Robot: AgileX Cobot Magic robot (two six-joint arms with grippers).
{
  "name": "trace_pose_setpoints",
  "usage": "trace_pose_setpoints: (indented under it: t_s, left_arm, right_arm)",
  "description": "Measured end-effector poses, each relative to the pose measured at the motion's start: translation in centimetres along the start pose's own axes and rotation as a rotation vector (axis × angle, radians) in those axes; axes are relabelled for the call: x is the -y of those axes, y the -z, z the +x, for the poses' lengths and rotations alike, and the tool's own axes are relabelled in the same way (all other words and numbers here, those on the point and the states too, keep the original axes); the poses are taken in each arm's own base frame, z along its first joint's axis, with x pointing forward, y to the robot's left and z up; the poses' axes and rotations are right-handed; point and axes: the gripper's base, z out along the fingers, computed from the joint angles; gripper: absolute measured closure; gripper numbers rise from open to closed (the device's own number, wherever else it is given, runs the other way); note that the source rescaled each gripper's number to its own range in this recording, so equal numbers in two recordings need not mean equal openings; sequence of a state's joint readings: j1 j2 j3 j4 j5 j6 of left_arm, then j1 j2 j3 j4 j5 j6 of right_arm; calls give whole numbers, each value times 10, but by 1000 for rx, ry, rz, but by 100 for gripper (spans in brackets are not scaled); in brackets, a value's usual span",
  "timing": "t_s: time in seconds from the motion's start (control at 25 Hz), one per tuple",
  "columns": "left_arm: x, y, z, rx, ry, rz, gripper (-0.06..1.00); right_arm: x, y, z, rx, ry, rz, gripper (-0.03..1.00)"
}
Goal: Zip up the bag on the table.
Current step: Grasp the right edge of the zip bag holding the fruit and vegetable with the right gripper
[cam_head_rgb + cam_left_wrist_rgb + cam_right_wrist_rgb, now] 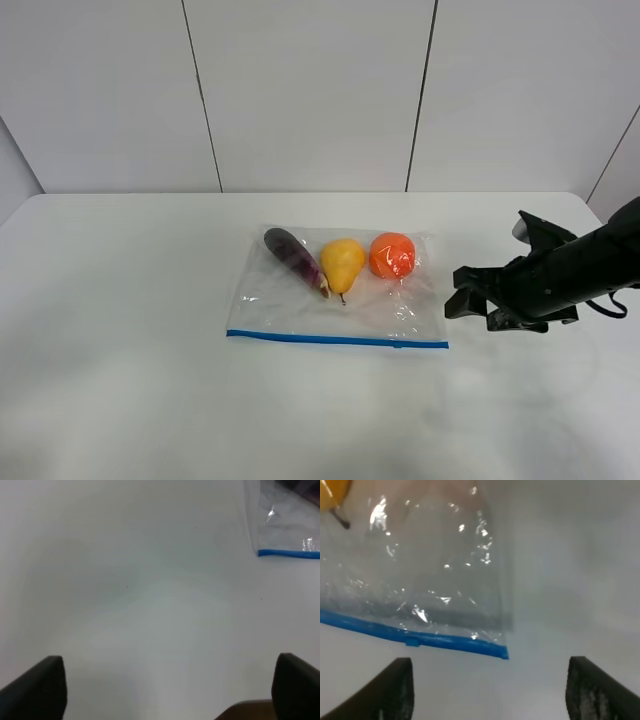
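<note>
The bag (340, 290), clear and crinkly, lies flat on the white table (120, 330). Through it I see an eggplant (292, 258), a pear (342, 262) and an orange (392, 254). Its blue zipper strip (330, 339) runs along the near edge, with a small slider (397, 344) close to the right end. My right gripper (457, 293) hovers open just right of the bag's right edge. In the right wrist view the right gripper (492, 690) is a little short of the strip's right end (490, 649) and the slider (412, 641). The left gripper (170, 690) is open over bare table, with the bag's left corner (285, 530) ahead of it.
A grey panelled wall (310, 90) stands behind the table's far edge. The left arm is outside the exterior high view. Bare white tabletop surrounds the bag on all sides.
</note>
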State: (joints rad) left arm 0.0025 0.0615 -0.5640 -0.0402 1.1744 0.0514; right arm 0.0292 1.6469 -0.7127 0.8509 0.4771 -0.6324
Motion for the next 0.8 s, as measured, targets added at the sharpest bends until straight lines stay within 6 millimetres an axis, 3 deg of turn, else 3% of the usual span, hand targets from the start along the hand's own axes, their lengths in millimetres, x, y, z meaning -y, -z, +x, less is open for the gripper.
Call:
trace_pose_setpoints:
  t_s: [0.8]
  left_arm:
    - [0,0,0,0,0,0,-6]
  right_arm:
    - [11,-67,7,-64,-10,-161,21]
